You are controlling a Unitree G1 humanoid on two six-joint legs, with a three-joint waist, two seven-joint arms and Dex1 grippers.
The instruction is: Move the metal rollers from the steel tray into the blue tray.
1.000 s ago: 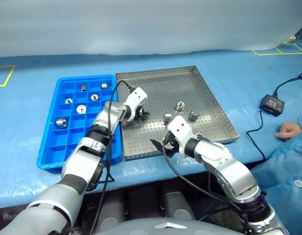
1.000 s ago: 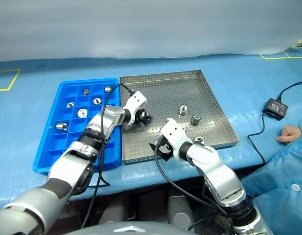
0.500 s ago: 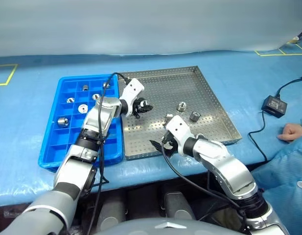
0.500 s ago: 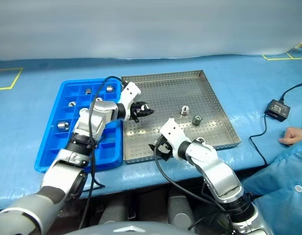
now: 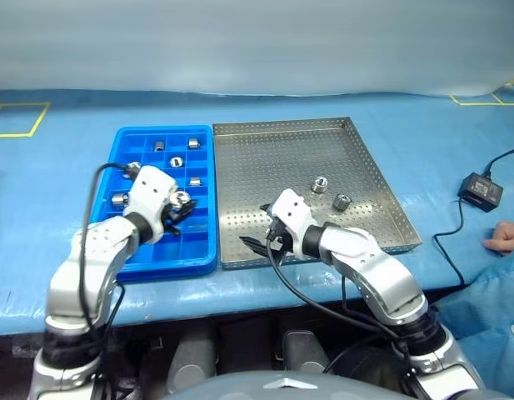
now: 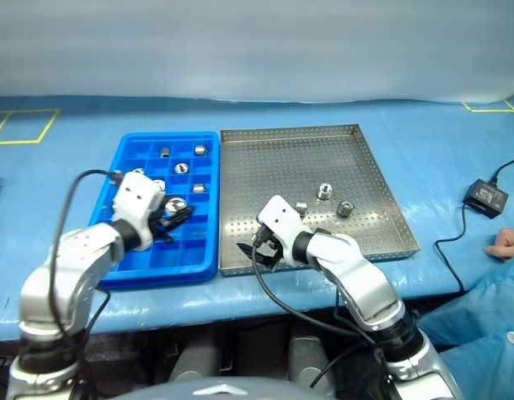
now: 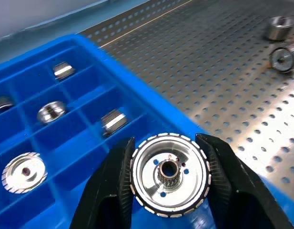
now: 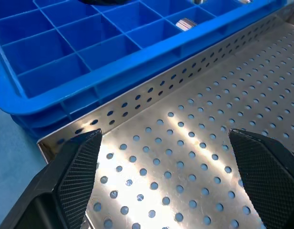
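My left gripper [image 5: 180, 207] is shut on a shiny flanged metal roller [image 7: 169, 172] and holds it above the blue tray's [image 5: 123, 260] near compartments. Several rollers lie in the far compartments, one of them [image 5: 177, 162] near the middle. The steel tray [image 5: 281, 125] stands just right of the blue one. Two loose rollers [image 5: 320, 184] [image 5: 341, 201] rest on it at right of centre. A third [image 6: 301, 207] peeks out beside my right wrist. My right gripper [image 5: 255, 242] hangs open and empty over the steel tray's near left corner, with its fingers [image 8: 75, 171] spread wide.
A black power adapter [image 5: 478, 190] with its cable lies on the blue table cover to the right of the steel tray. A person's hand [image 5: 506, 237] rests at the right edge. Yellow tape marks [image 5: 15, 121] show at the far left.
My left gripper has carried the roller out of the steel tray, leftward and toward me, to above the blue tray. The right gripper has barely moved. The camera view has shifted.
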